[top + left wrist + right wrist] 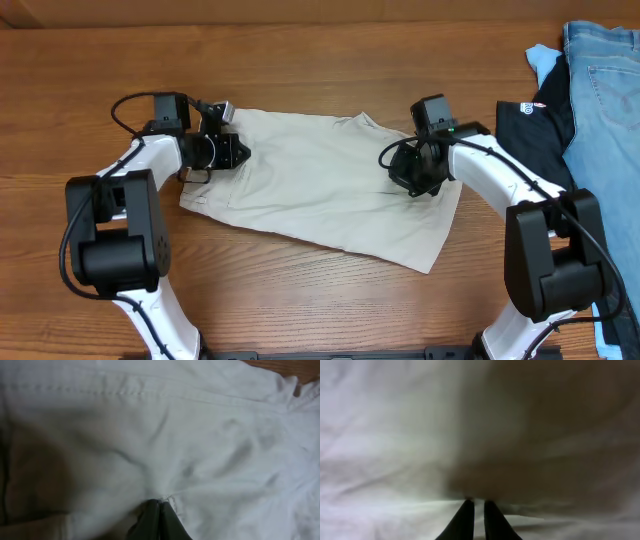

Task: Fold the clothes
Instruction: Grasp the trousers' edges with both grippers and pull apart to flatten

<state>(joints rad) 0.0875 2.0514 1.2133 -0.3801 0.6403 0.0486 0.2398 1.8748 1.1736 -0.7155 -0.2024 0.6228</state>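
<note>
The clothes (330,180), one light beige garment, lie spread flat across the middle of the wooden table. My left gripper (232,152) sits at the garment's left end. In the left wrist view its dark fingers (159,502) are pressed together, with a stitched edge of the clothes (200,435) pinched at their tips. My right gripper (410,175) rests on the garment's right part. Its fingers (475,503) stand nearly together, a thin strip of the clothes (395,435) between them.
A black shirt with a white logo (530,125) and blue jeans (605,90) lie at the table's right edge, close to the right arm. Bare wooden table (300,300) shows in front of and behind the garment.
</note>
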